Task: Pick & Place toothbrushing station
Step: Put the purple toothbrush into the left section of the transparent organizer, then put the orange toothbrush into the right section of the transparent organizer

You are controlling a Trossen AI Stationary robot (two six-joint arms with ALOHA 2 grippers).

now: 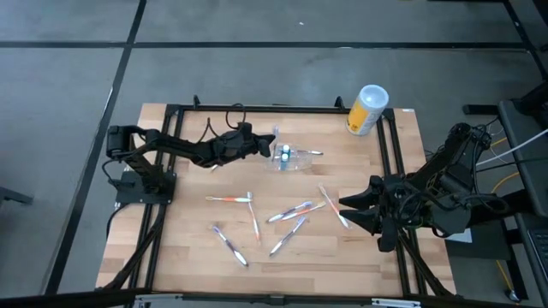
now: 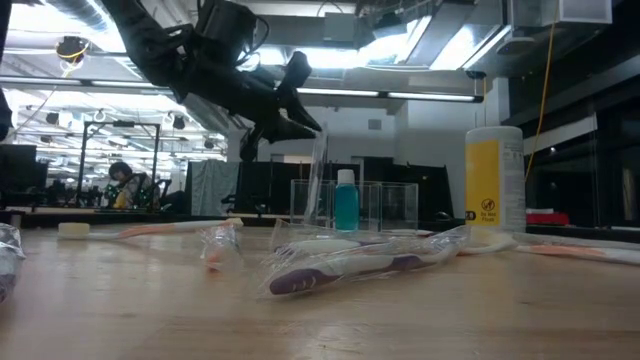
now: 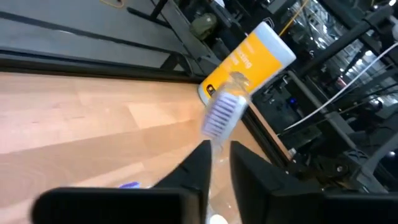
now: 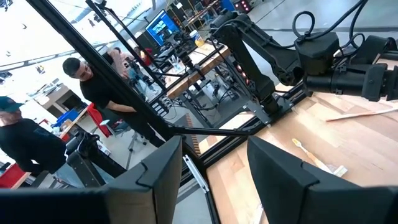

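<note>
Wrapped toothbrush (image 2: 350, 268), purple head, lies closest to the low camera, in front of the toothbrushing station (image 2: 355, 207). Take the station as your landmark: a clear holder standing upright on the wooden table (image 1: 188, 248), toward the far edge, with a white-capped teal bottle (image 2: 346, 200) inside one compartment.

Left gripper (image 1: 267, 146) sits just beside the station on its left-arm side, raised above the rim. Its fingers are narrowly parted around the stem of a clear-wrapped brush (image 3: 222, 115), bristle end pointing away from the wrist. You cannot tell from these views whether the fingers are pinching the stem or have let go; the stem stands between them either way. In the low view, that brush (image 2: 318, 175) looks upright at the station's left compartment.

Right gripper (image 1: 349, 211) waits well apart from the station, on the right-arm side near the table edge, jaws wide and holding nothing.

Yellow canister (image 1: 367, 109) stands beyond the station toward the far right corner. Loose brushes (image 1: 291, 212) are scattered on the near side of the station, at least five by your count.

Judgement on progress: early. One brush appears to be going in; the scattered ones are all left to place.
</note>
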